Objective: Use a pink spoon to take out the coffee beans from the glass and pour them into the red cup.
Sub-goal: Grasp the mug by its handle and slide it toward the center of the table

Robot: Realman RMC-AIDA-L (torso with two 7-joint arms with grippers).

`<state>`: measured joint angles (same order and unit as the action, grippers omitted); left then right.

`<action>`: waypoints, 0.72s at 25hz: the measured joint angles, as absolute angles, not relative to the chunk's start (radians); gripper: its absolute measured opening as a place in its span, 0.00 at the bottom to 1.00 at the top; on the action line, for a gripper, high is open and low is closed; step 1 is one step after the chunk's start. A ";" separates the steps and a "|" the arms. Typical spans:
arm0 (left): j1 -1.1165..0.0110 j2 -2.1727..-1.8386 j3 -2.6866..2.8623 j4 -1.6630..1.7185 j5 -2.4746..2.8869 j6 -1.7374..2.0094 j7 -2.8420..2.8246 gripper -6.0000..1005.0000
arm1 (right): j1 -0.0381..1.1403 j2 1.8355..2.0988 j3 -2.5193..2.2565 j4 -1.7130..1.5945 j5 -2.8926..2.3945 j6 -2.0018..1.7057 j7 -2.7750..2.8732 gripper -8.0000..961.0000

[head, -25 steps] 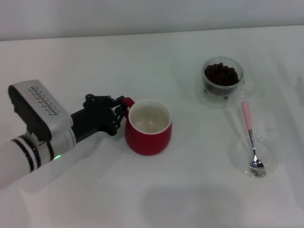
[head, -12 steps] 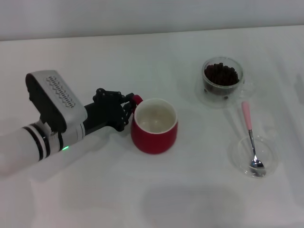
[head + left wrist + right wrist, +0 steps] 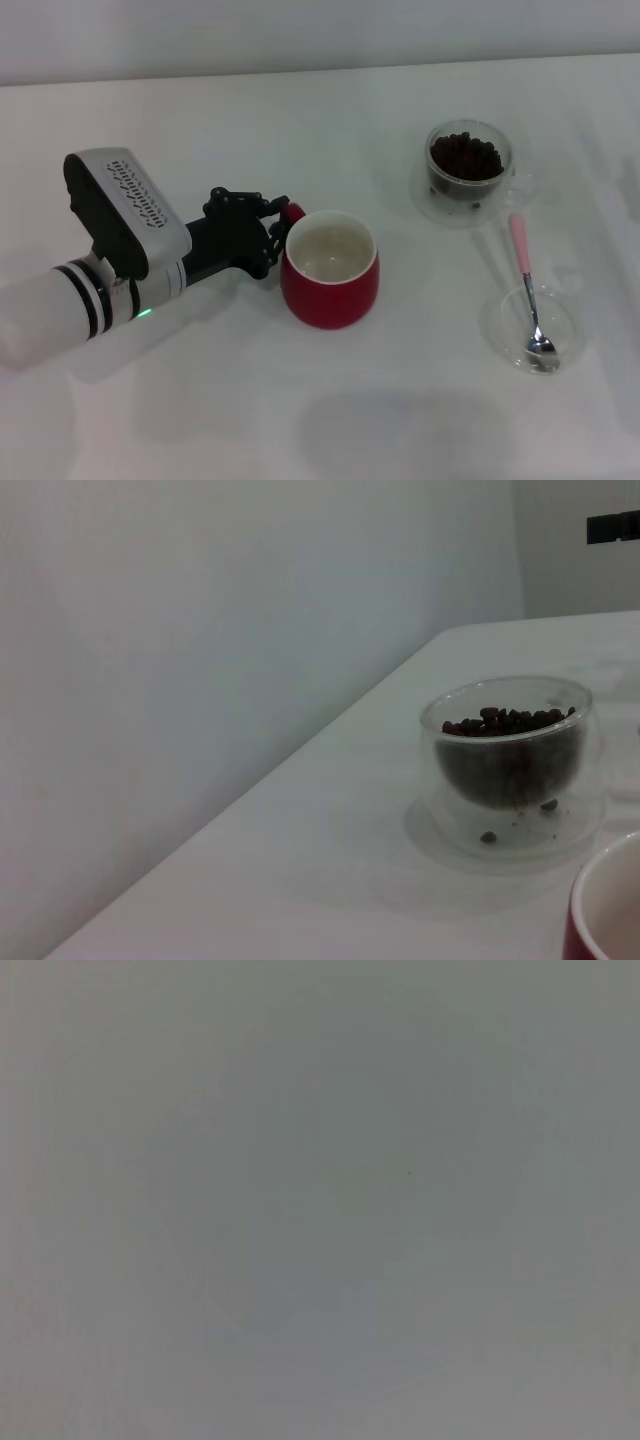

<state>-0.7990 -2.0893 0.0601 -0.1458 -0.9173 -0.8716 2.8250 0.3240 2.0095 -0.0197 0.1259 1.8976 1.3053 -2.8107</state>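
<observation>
The red cup point(image 3: 330, 290) stands upright and empty at the table's middle; its rim shows in the left wrist view point(image 3: 605, 900). My left gripper point(image 3: 275, 228) is shut on the cup's red handle from the left. The glass point(image 3: 468, 170) with the coffee beans point(image 3: 465, 155) stands at the back right, also in the left wrist view point(image 3: 510, 770), beans point(image 3: 510, 720) heaped to its rim. The pink spoon point(image 3: 521, 250) lies in front of the glass, its metal bowl resting in a shallow clear dish point(image 3: 505, 325). My right gripper is out of view.
The glass sits right on the table with a few loose beans point(image 3: 487, 836) low in it. The white table point(image 3: 300, 120) runs to a pale wall at the back. The right wrist view shows only flat grey.
My left gripper has moved to the right and a little nearer, taking the red cup with it by the handle. The glass, spoon and dish have not moved.
</observation>
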 joint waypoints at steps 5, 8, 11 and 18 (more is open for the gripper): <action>-0.790 -2.089 0.060 -0.147 -0.912 -0.911 2.825 0.21 | 0.324 2.009 -0.022 0.128 1.898 1.305 -2.813 0.78; -0.787 -2.089 0.056 -0.147 -0.902 -0.920 2.826 0.24 | 0.322 2.009 -0.023 0.127 1.898 1.305 -2.813 0.78; -0.778 -2.089 0.056 -0.145 -0.899 -0.920 2.827 0.27 | 0.322 2.009 -0.023 0.127 1.898 1.305 -2.814 0.78; -0.753 -2.089 0.043 -0.140 -0.898 -0.923 2.827 0.29 | 0.324 2.009 -0.023 0.125 1.898 1.305 -2.814 0.78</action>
